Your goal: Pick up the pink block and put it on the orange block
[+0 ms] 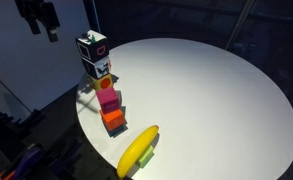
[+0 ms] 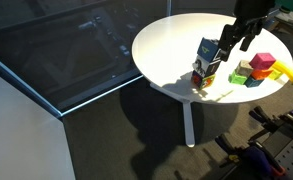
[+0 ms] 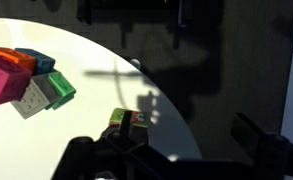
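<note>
- Just past the patterned stack (image 1: 93,55), on its banana (image 1: 136,150) side, sits the pink block (image 1: 107,100). It looks to be perched right on top of the orange block (image 1: 113,121)!
- Same story in an exterior view: further from the patterned stack than the rest of the cluster, the pink block (image 2: 264,62) stands highest of the bunch.
- From the wrist, off to one side of the patterned stack (image 3: 129,120), the pink block (image 3: 4,80) looms large in front of the orange block (image 3: 11,57). A green cube (image 3: 58,88) and a grey cube (image 3: 31,98) crowd in close beside it.
- Handling call: it's a small, stiff cube, surely light, with flat faces, and nothing about it looks fragile.
- The place to take it is across two opposite side faces, about mid-height, squarely, so it can't twist between the pads.
- One caution: its perch is no bigger than itself, so a sideways nudge could tip it off.
- Now the gripper (image 2: 238,45): it hangs high over the patterned stack, well clear of the white table (image 1: 216,90).
- Its fingers look spread apart with nothing between them, and it touches no block. The wrist view confirms the gap.
</note>
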